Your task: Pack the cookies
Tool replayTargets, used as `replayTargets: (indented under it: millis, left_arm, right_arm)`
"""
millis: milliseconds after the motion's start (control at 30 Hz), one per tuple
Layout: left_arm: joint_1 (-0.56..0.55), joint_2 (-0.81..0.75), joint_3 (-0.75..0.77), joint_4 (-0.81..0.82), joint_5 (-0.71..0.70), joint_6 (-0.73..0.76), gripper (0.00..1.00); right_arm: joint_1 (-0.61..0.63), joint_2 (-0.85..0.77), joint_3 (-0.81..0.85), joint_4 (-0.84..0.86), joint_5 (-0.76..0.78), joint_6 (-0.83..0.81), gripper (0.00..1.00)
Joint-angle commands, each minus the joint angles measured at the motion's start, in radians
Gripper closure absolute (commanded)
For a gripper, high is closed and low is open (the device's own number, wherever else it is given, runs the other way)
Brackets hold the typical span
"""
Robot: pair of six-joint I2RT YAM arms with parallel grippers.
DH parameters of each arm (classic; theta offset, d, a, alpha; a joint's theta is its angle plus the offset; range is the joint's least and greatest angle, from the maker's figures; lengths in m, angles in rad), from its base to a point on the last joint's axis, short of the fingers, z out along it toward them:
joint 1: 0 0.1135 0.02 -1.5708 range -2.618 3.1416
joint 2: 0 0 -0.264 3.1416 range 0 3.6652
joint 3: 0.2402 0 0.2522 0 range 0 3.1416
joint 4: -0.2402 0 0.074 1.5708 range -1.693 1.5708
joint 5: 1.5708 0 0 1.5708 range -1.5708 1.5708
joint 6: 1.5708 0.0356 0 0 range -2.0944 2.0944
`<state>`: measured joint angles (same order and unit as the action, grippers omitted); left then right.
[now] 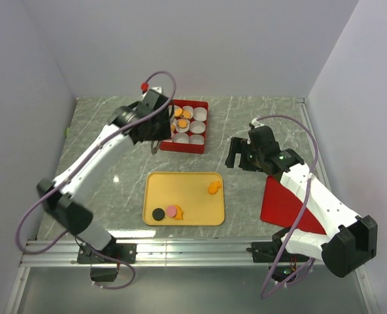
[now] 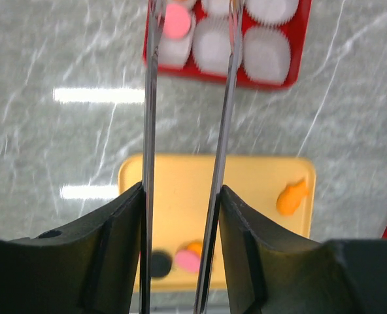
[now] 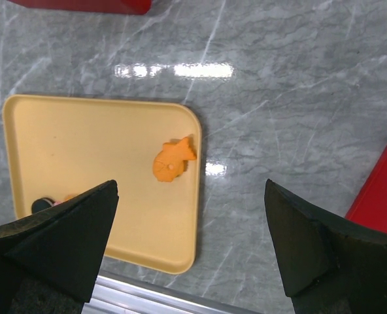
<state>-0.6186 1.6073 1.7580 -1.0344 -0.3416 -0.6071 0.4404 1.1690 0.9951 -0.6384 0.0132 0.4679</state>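
Observation:
On the yellow tray [image 1: 193, 180] lie a black round cookie [image 1: 158, 214], a pink round [image 1: 172, 210], an orange piece [image 1: 179, 214] and an orange fish cookie [image 1: 213, 188]. The red box [image 1: 202, 134] holds white paper cups, some with orange and tan cookies [image 1: 182, 119]. My left gripper [image 1: 155, 145] hangs over the box's near left corner. Its long thin fingers [image 2: 150, 98] stand apart with a pink cookie [image 2: 176, 21] lying in a cup between them. My right gripper [image 1: 240, 157] is open and empty, right of the tray, with the fish cookie [image 3: 172, 161] ahead of it.
A red lid [image 1: 286, 203] lies on the marble table at the right, partly under my right arm, and shows in the right wrist view [image 3: 383, 190]. A metal rail [image 1: 193, 250] runs along the near edge. White walls close in the left, back and right.

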Motion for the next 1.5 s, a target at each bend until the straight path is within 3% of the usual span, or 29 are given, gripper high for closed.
replayTargets:
  millis: [0, 167, 433, 867, 1467]
  left_arm:
    - [-0.052, -0.168, -0.159, 0.005, 0.013, -0.045, 0.48]
    - [-0.162, -0.343, -0.423, 0.014, 0.041, -0.15, 0.47]
    - [-0.299, -0.515, -0.635, 0.0, 0.114, -0.29, 0.48]
    - [-0.474, -0.581, -0.743, -0.116, 0.165, -0.427, 0.48]
    - [-0.53, -0.607, -0.828, -0.148, 0.208, -0.497, 0.48]
  right_arm:
    - [-0.002, -0.042, -0.006, 0.043, -0.044, 0.026, 0.0]
    - [0.017, -0.035, -0.021, 0.036, -0.061, 0.041, 0.01]
    - [0.049, -0.031, -0.046, 0.043, -0.064, 0.078, 0.01]
    - [0.07, -0.126, -0.116, 0.026, -0.018, 0.124, 0.01]
    - [0.069, -0.197, -0.151, -0.006, 0.022, 0.124, 0.01]
